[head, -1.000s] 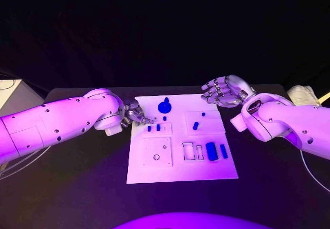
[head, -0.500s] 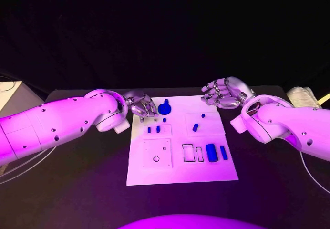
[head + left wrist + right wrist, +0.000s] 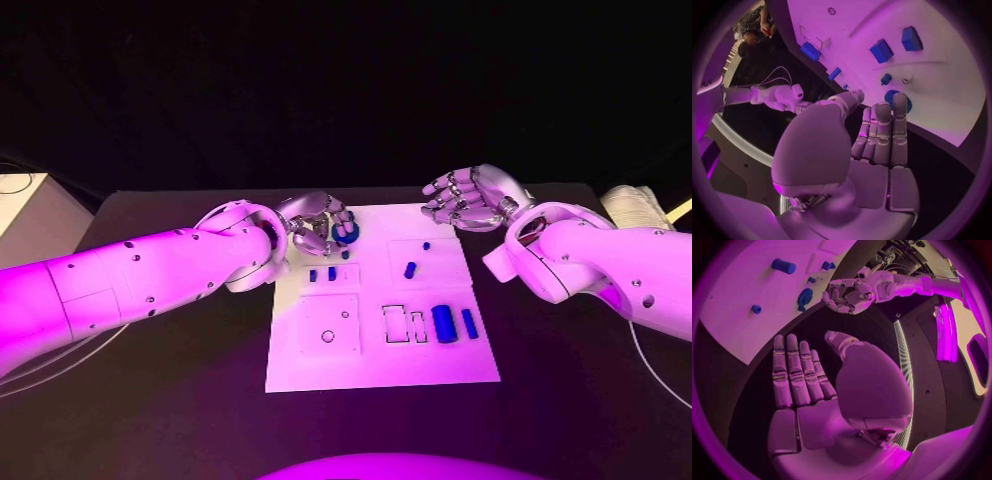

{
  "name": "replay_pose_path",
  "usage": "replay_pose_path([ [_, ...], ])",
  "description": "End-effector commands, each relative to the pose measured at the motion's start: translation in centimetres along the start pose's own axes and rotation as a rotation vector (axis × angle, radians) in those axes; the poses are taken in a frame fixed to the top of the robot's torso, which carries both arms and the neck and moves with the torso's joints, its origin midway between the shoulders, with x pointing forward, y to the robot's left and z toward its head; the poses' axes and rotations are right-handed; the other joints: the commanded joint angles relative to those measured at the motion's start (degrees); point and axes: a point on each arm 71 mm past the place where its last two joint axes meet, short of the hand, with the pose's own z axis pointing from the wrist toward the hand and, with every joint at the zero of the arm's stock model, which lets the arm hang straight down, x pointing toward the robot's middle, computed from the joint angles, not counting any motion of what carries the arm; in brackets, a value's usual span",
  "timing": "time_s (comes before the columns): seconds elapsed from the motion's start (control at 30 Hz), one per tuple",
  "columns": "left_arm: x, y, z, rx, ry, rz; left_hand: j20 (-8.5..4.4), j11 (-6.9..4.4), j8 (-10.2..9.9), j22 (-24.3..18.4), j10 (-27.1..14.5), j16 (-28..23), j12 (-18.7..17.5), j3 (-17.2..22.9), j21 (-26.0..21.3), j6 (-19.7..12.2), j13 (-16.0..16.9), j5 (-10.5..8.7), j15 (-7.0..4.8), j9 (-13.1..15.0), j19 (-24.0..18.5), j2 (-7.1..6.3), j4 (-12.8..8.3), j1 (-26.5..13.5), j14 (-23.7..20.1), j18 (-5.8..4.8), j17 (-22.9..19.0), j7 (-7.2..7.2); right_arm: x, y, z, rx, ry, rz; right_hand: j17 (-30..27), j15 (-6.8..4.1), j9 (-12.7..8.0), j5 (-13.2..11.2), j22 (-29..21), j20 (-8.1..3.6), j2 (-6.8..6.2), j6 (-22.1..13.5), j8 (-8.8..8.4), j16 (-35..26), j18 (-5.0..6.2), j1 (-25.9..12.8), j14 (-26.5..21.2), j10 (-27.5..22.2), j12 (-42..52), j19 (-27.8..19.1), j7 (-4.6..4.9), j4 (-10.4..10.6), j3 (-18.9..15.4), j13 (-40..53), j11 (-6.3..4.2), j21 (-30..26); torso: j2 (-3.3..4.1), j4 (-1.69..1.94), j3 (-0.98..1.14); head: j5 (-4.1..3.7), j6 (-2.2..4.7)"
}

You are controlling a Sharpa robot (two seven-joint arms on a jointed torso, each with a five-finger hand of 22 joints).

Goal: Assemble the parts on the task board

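Black table (image 3: 173, 400); long part (image 3: 443, 322) lies lengthwise toward robot.

No legible text, labels, brand marks, numbers or signs appear on the task board (image 3: 382, 372), on the parts, on the arms or on the worktop (image 3: 577, 400). The board carries only outlined recesses without lettering.

Head camera looks down from above onto the task board (image 3: 382, 300). Each wrist camera sits close behind its own palm; all three views share the board's far end.
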Motion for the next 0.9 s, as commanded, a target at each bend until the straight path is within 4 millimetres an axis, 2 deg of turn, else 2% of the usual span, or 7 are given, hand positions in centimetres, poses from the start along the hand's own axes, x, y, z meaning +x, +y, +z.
replay_pose_path([
  [0.03,0.3,-0.5,0.5,0.079,-0.024,0.174,0.22,0.20,-0.3,1.5,-0.5,1.5,-0.7,-0.1,1.5,0.5,-0.8,-0.31,-0.04,-0.9,1.2,-0.80,-0.5,-0.4,1.0,0.32,0.6,-0.20,0.2,0.1,0.0,-0.010,0.015,0.000,-0.1,-0.14,-0.1,0.3,-0.1,0.06,0.57,0.2,0.19,-0.4,0.31,0.0,-0.1,-0.1,0.4,-0.2,3.51,-0.3,0.0,-0.1,0.11,0.0,0.12,-0.15,-0.06,-0.15,0.15],
  [0.27,1.3,-0.2,1.2,0.047,0.027,0.262,0.25,0.09,-0.6,6.3,-0.8,5.1,-1.2,-0.1,6.0,2.8,-2.3,-0.24,-0.11,-3.2,4.6,-0.94,-1.3,-0.8,3.2,-0.56,2.4,-0.93,0.2,0.1,0.0,-0.009,0.016,0.001,-0.1,-0.14,-0.1,0.3,-0.1,0.06,0.57,0.2,0.19,-0.4,0.31,0.0,-0.1,-0.1,0.4,-0.2,3.51,-0.3,0.0,-0.1,0.11,0.0,0.13,-0.13,-0.08,-0.24,0.20],
  [0.4,1.5,-0.2,1.5,0.030,0.050,0.283,0.25,0.08,-0.9,7.0,-1.0,5.8,-1.3,-0.2,6.7,3.0,-2.6,-0.27,-0.11,-3.8,5.1,-1.08,-1.4,-1.0,3.5,-0.69,2.4,-0.98,0.3,0.1,0.0,-0.009,0.017,0.001,-0.1,-0.14,-0.1,0.3,-0.1,0.06,0.57,0.2,0.19,-0.4,0.31,0.0,-0.1,-0.1,0.4,-0.2,3.51,-0.3,0.0,-0.1,0.11,0.0,0.16,-0.13,-0.13,-0.33,0.09],
  [0.67,2.1,0.0,1.8,-0.019,0.122,0.316,0.30,0.09,-1.4,7.7,-1.1,6.6,-1.3,-0.5,7.3,4.0,-3.1,-0.46,-0.06,-4.7,5.4,-1.06,-1.5,-1.3,3.5,-0.80,2.1,-1.26,0.3,0.1,0.0,-0.009,0.018,0.001,-0.1,-0.14,-0.1,0.3,-0.1,0.06,0.57,0.2,0.19,-0.4,0.31,0.0,-0.1,-0.1,0.4,-0.2,3.51,-0.3,0.0,-0.1,0.11,0.0,0.02,-0.05,-0.05,-0.47,-0.11],
  [0.9,2.5,0.1,2.0,-0.051,0.167,0.325,0.24,-0.16,-2.5,10.4,1.1,9.4,0.2,-0.3,9.7,5.6,-3.4,-0.46,-0.23,-6.4,7.3,-0.60,-1.7,-1.5,5.4,-1.30,3.9,-1.16,0.3,0.1,0.1,-0.010,0.019,0.001,-0.1,-0.14,-0.1,0.3,-0.1,0.06,0.57,0.2,0.19,-0.4,0.31,0.0,-0.1,-0.1,0.4,-0.2,3.51,-0.3,0.0,-0.1,0.11,0.0,0.04,-0.06,-0.09,-0.50,-0.20],
])
